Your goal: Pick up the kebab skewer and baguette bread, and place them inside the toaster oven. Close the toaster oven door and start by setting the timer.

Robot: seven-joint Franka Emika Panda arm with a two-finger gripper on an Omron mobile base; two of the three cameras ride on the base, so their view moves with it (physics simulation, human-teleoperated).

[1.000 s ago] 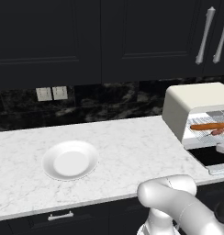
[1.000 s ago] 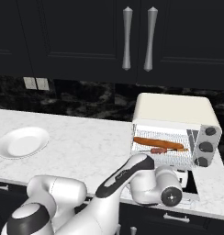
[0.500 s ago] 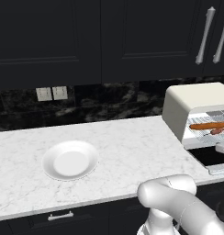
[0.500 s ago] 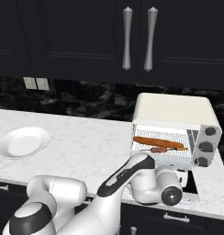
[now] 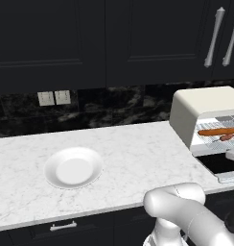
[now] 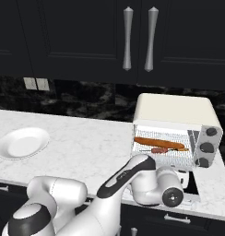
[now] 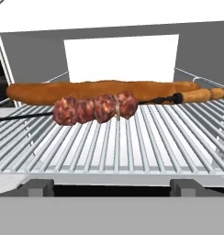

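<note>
The toaster oven stands at the right end of the counter with its dark glass door folded down flat. Inside, on the wire rack, the long orange-brown baguette lies across the back. The kebab skewer lies just in front of the loaf and touches it. My gripper is open at the oven mouth, low over the door, its fingertips wide apart with nothing between them.
A white plate sits bare on the marble counter, left of the oven. Three knobs run down the oven's right face. Dark cabinets hang above, and wall outlets sit on the backsplash.
</note>
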